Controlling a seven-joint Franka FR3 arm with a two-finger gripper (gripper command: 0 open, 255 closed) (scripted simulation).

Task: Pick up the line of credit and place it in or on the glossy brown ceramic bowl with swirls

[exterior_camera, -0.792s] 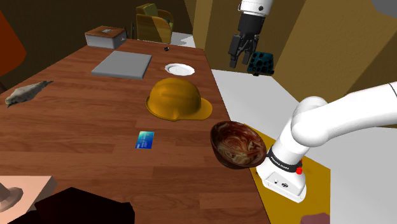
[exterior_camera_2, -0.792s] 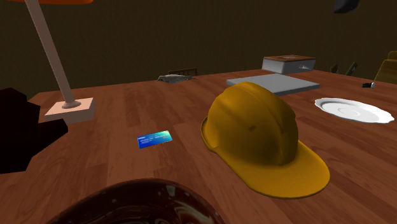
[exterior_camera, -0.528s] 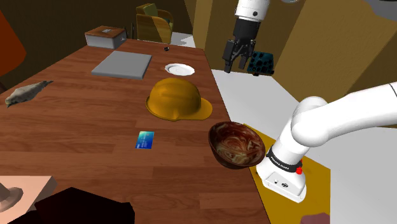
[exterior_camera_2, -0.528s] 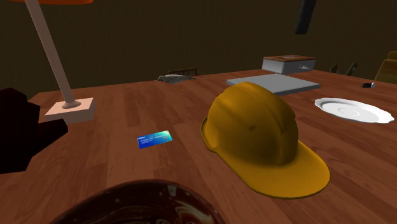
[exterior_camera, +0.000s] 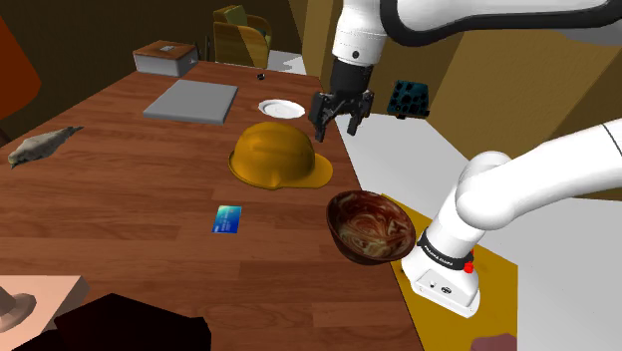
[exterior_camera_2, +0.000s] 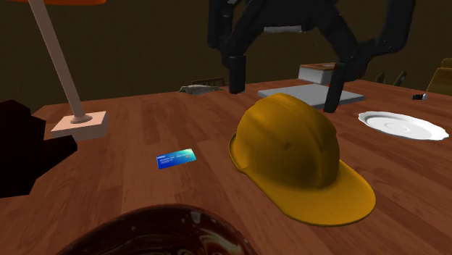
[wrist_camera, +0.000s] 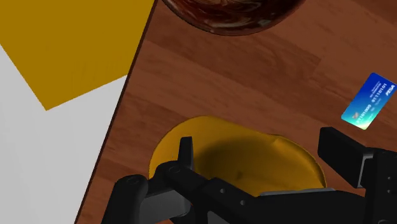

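Gripper point(exterior_camera: 335, 131) hangs above the yellow hard hat point(exterior_camera: 274, 155) near the table edge, fingers spread wide with nothing between them. Blue card point(exterior_camera: 227, 218) lies flat on the wooden table point(exterior_camera: 120, 189), below the hat in the shoulder view, well apart from the gripper. Glossy brown swirled bowl point(exterior_camera: 372, 225) sits at the table edge to the shoulder view's right of the card, near it but not touching.

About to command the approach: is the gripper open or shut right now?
Open. The gripper has its two black fingers standing well apart over the yellow hard hat, and they clasp nothing.
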